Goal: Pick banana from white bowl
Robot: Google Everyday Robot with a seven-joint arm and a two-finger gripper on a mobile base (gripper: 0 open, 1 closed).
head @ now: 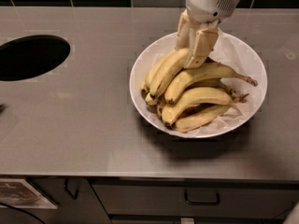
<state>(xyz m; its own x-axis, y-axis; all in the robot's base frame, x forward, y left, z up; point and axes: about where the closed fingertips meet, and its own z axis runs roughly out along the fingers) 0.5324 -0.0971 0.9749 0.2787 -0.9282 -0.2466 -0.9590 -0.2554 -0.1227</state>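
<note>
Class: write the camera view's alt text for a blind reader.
A robot's pale gripper reaches down onto a heap of curved yellow bananas in a round, paper-lined white bowl. The bowl sits on a grey countertop with a round dark hole at left.

— What did the grey counter (pixel 93 120) carry?
— One white bowl (pixel 134 85), right of the middle. A round dark hole (pixel 30 57) sat at its far left. The gripper (pixel 187 55) hung over the bowl.
</note>
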